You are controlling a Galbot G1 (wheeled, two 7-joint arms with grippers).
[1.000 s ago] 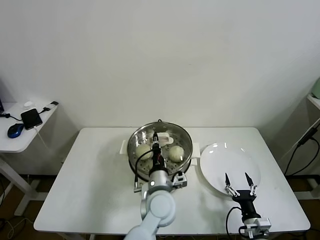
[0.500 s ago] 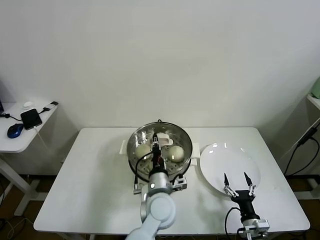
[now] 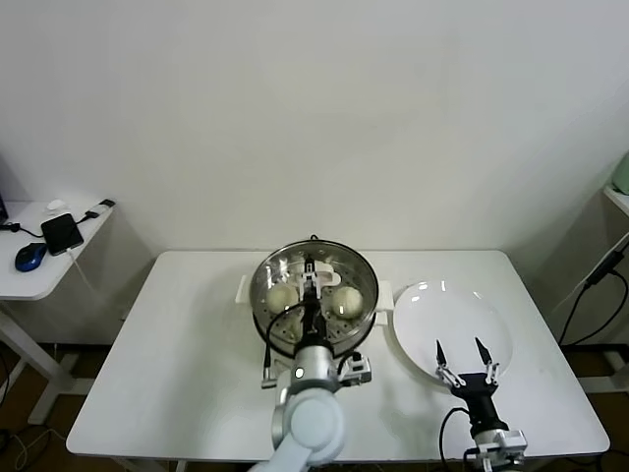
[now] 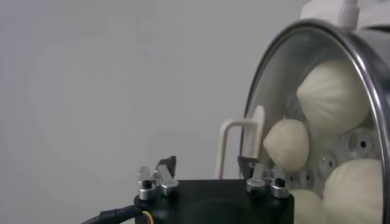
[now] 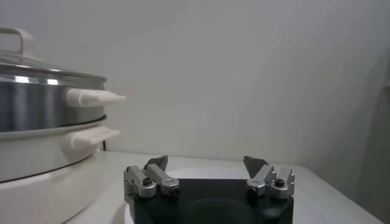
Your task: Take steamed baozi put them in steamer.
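The steamer (image 3: 313,258) stands at the table's middle back, a shiny steel pot on a white base. A glass lid with a white handle (image 3: 316,279) lies on it. Cream-white baozi (image 3: 282,297) show inside through the glass, several in the left wrist view (image 4: 332,94). My left gripper (image 3: 312,313) hangs open and empty over the steamer's middle, right at the lid handle (image 4: 234,146). My right gripper (image 3: 459,346) is open and empty over the near edge of the bare white plate (image 3: 452,310).
The steamer's white side handles (image 5: 91,97) stick out to the left and right. A side table (image 3: 39,280) at the far left holds a phone and a mouse. The white table (image 3: 187,354) has bare room at left and front.
My left gripper has opened at the lid handle over the steamer's middle. The right gripper has shifted very slightly left.
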